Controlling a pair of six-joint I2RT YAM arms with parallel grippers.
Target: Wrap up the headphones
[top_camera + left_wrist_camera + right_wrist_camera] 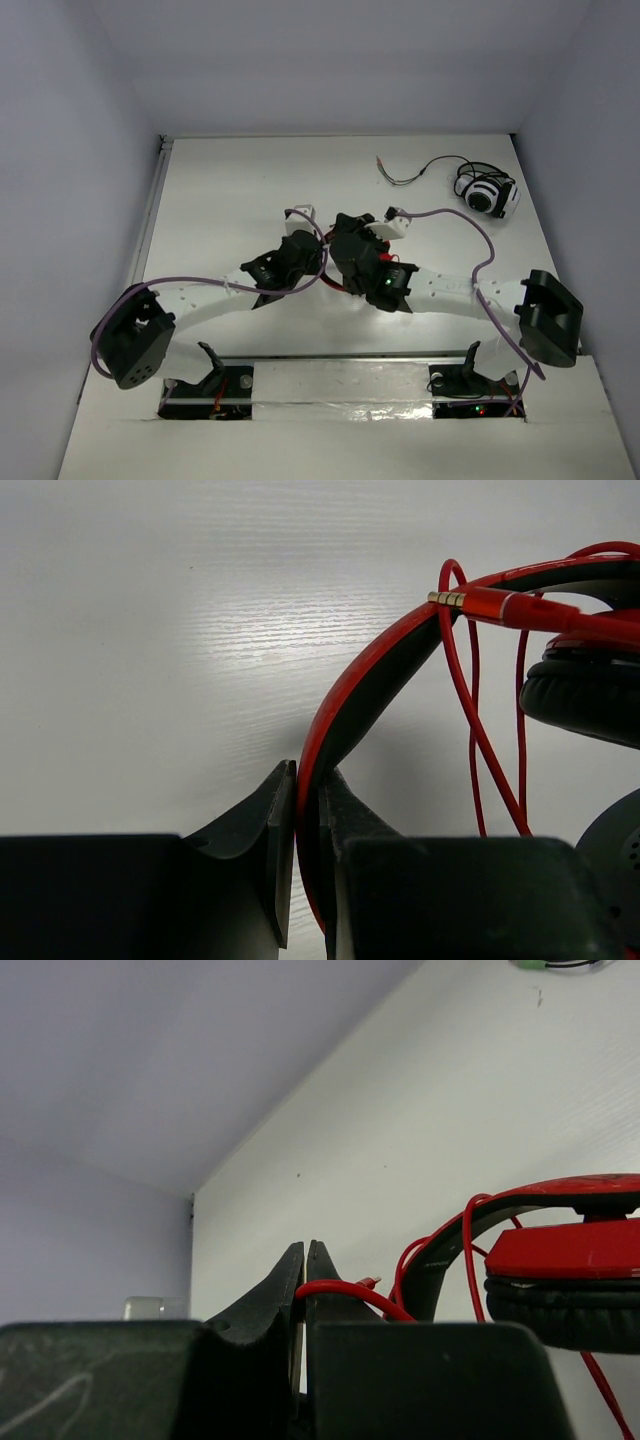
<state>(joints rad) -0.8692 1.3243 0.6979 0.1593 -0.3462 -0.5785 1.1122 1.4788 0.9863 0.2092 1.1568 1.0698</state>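
Top external: left arm (200, 297) and right arm (450, 290) meet at the centre of the table (230, 200); white headset (487, 192) far right (not wanted).
Left wrist: left gripper (307, 780) clamps the headband (365, 685) of the headphones (585, 695), which sit at table centre; cable (470, 720) hangs loose.
Right wrist: right gripper (305, 1260) pinches the cable.
Wrap judged barely begun; coiling remains.

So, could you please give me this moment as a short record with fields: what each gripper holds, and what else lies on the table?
left gripper: shut on the red headphones, at the headband
right gripper: shut on the red cable
cable plug: not gripped, near the headband
other item: white and black headphones, far right part of the table, away from both arms
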